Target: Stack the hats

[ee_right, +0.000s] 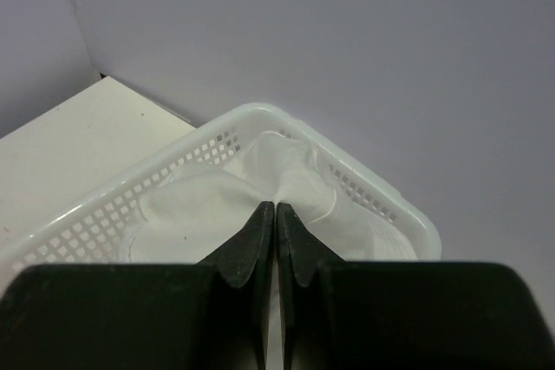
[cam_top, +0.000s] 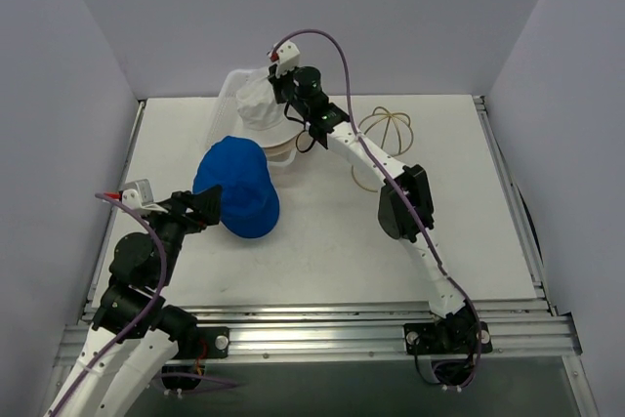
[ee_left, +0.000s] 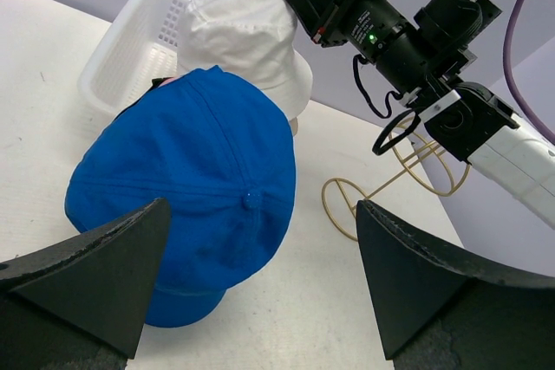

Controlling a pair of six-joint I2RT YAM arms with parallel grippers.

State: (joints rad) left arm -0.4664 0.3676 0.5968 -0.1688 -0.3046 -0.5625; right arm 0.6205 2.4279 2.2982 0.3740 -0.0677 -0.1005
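On surface (cam_top: 332, 251), overhead view: blue cap (cam_top: 237, 187) sits near left; my left pincer (cam_top: 212, 208) spread wide just beside it, gripping nothing. My right pincer (cam_top: 277, 87) clenched on white hat (cam_top: 256, 104) over basket (cam_top: 230, 85). Left wrist view: white hat hangs behind blue cap. Right wrist view: fingertips pinch hat fabric, basket beneath.

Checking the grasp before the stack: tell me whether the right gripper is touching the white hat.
Touching. The right wrist view shows the right gripper shut with a fold of the white hat pinched between its fingertips.
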